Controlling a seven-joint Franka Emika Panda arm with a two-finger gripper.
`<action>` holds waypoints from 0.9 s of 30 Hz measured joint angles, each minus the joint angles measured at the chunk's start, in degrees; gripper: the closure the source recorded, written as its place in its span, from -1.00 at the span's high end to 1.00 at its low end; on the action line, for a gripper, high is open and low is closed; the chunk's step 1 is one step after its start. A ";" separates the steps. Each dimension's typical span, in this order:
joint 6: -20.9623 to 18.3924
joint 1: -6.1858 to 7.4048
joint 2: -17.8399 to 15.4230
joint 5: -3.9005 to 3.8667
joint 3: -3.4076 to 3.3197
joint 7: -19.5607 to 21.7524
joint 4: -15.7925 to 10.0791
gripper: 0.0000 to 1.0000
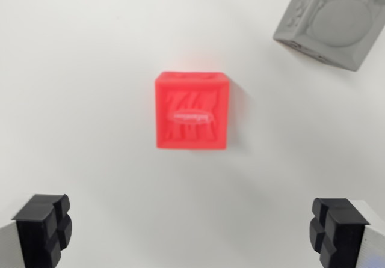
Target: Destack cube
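Observation:
A red cube (192,111) with a raised pattern on its top face sits on the white surface near the middle of the wrist view. A grey cube (331,20) with a round relief on its face lies at the top right, partly cut off by the frame edge. My gripper (189,232) hovers above the surface and is open. Its two black fingertips (43,226) show at the bottom left and bottom right corners. Nothing is between them. The red cube lies beyond the fingertips, roughly centred between them.
The white tabletop (90,70) fills the rest of the view.

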 joint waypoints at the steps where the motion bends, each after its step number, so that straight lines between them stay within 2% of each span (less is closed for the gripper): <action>1: -0.71 0.00 -0.58 -0.02 0.00 0.00 0.12 1.00; 10: -6.62 0.00 -5.09 -0.15 0.00 0.07 1.62 1.00; 27: -15.46 0.00 -10.40 -0.25 0.00 0.14 5.12 1.00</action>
